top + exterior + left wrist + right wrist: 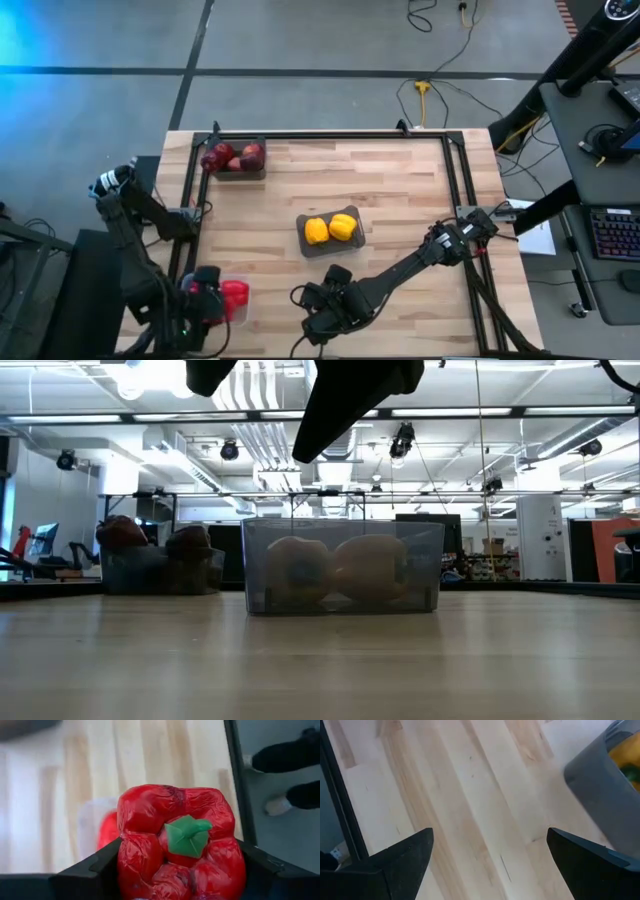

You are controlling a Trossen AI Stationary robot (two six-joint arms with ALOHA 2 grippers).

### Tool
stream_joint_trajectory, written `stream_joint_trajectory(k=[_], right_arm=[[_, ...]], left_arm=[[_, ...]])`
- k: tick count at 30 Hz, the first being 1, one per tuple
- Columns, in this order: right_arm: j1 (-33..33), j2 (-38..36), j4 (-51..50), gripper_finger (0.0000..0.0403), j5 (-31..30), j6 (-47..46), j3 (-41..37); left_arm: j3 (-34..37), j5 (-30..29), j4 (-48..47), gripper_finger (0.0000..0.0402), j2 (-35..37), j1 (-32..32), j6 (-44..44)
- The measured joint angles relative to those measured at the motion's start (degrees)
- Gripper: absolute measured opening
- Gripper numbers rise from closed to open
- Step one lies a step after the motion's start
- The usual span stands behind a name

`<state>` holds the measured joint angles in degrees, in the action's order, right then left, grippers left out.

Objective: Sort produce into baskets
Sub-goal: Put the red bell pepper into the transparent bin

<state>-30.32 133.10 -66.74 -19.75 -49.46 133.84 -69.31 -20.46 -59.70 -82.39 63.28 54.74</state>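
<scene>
The wooden table [400, 200] fills the middle of the high view, edged by a dark frame [455, 190]. Both arms reach in from its left and right sides.

The right arm [420, 262] stretches from the right side toward the near middle, ending at the right gripper [325, 312], which hangs over bare wood near the front edge. Its wrist view shows 2 dark fingers [405, 857] spread wide apart with nothing between them, only tabletop below.

The left arm [130, 240] folds along the left side; the left gripper [205, 300] sits at the near left corner. In its wrist view the fingers [87, 870] close on either side of a red pepper [180, 845], stem toward the camera, held above the clear bin [92, 825].

There are 3 bins. A dark grey bin [330, 232] stands at the table's centre holding 2 yellow peppers [330, 229] side by side; the low view shows them as pale shapes through its smoky wall [345, 570]. A second dark grey bin [236, 159] at the far left corner holds dark-red apples [232, 157]. The clear bin at the near left, just beside the left gripper, already holds another red pepper [235, 296], partly hidden by the held pepper in the wrist view
</scene>
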Motion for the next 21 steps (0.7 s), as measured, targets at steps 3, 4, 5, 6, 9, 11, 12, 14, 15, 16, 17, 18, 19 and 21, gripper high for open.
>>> stream_joint_trajectory(k=[3,4,5,6,9,11,12,14,15,16,17,18,19,21], right_arm=[[0.26,0.00,-0.04,0.0382,0.04,0.01,0.00],[0.29,0.00,-0.03,0.0382,0.04,0.00,0.00],[0.34,0.00,-0.04,0.0382,0.06,0.00,0.00],[0.35,0.00,-0.02,0.0382,0.07,-0.01,0.00],[0.35,0.00,-0.04,0.0382,0.12,-0.02,0.00],[0.35,0.02,-0.04,0.0382,0.31,-0.45,0.00],[0.35,0.02,-0.02,0.0382,0.51,-0.71,0.00],[0.35,0.02,-0.04,0.0382,1.30,-1.22,0.00],[0.36,0.03,-0.03,0.0382,1.84,-1.39,0.00],[0.36,0.04,-0.02,0.0382,2.17,-1.52,0.00],[0.35,0.05,-0.02,0.0382,2.24,-1.55,0.00],[0.35,0.07,-0.02,0.0382,2.23,-1.59,0.00],[0.35,0.07,0.00,0.0382,2.23,-1.59,0.00],[0.35,0.07,-0.02,0.0382,2.25,-1.59,0.00]], left_arm=[[2.51,1.15,5.32,0.0248,0.00,1.20,1.18],[3.74,1.17,9.23,0.0248,0.00,1.21,1.12],[5.21,1.13,13.07,0.0248,0.00,1.17,0.89],[6.92,1.13,16.61,0.0248,0.00,1.13,0.80],[11.83,0.12,22.52,0.0248,-0.47,0.66,2.23],[14.73,-2.53,23.07,0.0250,-0.85,0.66,5.90],[16.20,-2.82,23.24,0.0256,-1.00,0.64,7.19],[18.40,-2.82,25.19,0.0275,-1.03,0.57,8.51],[19.04,-2.86,26.19,0.0285,-0.92,0.59,9.37],[19.63,-2.99,26.96,0.0293,-0.83,0.60,9.98],[20.20,-3.11,27.74,0.0298,-0.81,0.68,10.23],[20.75,-3.16,28.57,0.0302,-0.81,0.68,10.49],[21.20,-3.17,29.12,0.0304,-0.82,0.68,11.00],[21.37,-3.24,29.26,0.0306,-0.83,0.66,12.01]])
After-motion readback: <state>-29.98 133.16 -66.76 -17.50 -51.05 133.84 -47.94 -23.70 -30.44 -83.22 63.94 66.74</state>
